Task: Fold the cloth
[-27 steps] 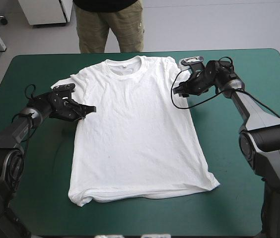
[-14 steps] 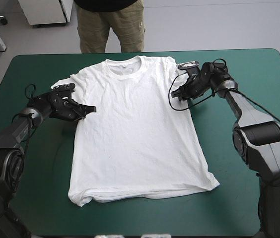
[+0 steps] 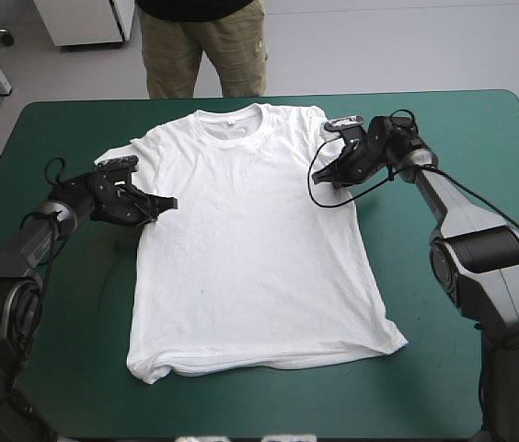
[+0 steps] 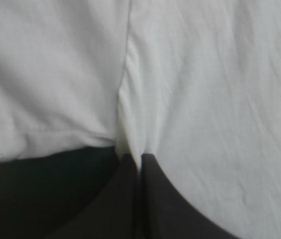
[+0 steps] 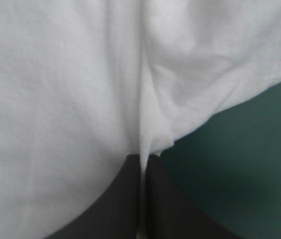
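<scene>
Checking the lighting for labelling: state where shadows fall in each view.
High view: even light, the T-shirt without glare, only shallow wrinkle shading. Left wrist view: the teal-green cover beside the left fingers lies in deep shadow under the sleeve's hem. Right wrist view: a softer shadow on the cover beside the right fingers.

white t-shirt (image 3: 250, 239) spread flat on teal-green table, collar toward far edge.

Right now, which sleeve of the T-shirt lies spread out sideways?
Both: the left sleeve, flat on the table beside the left pincer; the right sleeve, likewise flat, at the right pincer.
</scene>
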